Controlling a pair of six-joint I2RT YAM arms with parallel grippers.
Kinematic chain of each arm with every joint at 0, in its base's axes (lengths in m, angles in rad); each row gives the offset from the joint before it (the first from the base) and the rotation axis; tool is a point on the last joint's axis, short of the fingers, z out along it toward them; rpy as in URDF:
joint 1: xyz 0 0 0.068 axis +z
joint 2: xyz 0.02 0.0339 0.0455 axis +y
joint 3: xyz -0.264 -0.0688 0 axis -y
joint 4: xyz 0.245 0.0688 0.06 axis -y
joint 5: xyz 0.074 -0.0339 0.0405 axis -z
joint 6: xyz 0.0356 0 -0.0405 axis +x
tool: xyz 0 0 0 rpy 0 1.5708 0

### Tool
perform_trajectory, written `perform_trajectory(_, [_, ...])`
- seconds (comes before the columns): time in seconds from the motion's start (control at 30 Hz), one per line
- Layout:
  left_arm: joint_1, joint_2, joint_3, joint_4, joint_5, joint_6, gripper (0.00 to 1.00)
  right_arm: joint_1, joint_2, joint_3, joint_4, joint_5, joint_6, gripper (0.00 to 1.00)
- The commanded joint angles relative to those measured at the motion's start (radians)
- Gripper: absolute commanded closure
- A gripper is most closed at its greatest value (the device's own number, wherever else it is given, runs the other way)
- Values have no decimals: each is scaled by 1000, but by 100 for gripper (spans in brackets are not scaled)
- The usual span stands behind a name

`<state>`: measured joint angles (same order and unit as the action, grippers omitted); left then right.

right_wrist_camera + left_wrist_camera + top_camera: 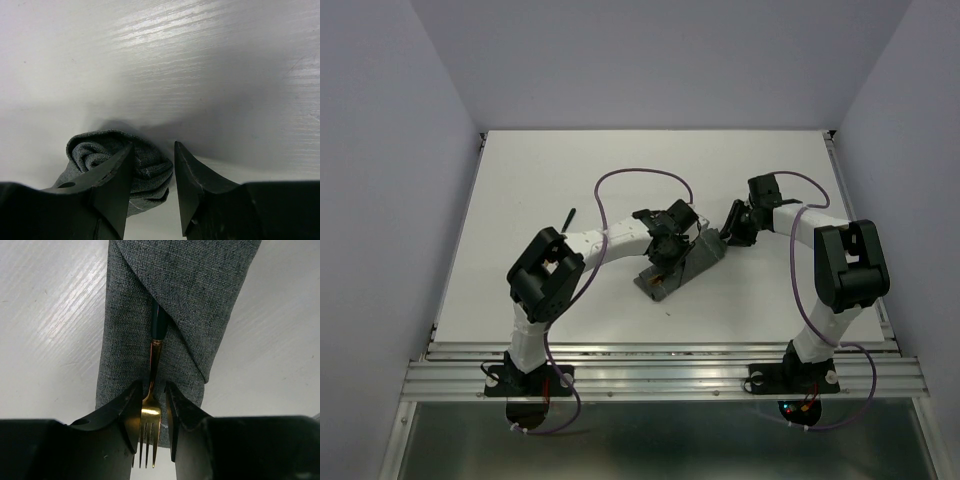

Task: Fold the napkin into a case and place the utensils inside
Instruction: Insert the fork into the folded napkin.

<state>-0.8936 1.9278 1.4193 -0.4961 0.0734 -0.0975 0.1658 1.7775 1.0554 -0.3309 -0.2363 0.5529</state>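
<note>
Two grippers tending the case (125,340); fork (151,412) going in.
Left gripper (152,386) is straddling the fork head (grip cannot be told), handle entering the pouch; right gripper (152,145), jaws apart, is standing at its other end. Next: pushing straight, deeper.
</note>
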Motion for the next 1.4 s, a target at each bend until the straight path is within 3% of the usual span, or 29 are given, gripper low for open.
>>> perform_trajectory(0.0, [-4,22,15,8,-7,16,65,12,-7,8,-13,-3,-18,56])
perform_trajectory(0.13, [-4,36,18,7,-18,16,69,12,-6,9,-13,-5,-16,56])
perform_trajectory(0.5, [-4,54,55,-15,-44,31,94,12,2,18,-14,-29,-28,57])
perform_trajectory(0.67, [-4,77,98,-45,-63,54,98,21,19,37,-29,-49,-54,58])
perform_trajectory(1.07, [-4,115,158,-78,-121,133,98,40,42,66,-59,-54,-94,58])
perform_trajectory(1.37, [-4,148,211,-111,-202,168,88,40,37,49,-62,-55,-100,58])
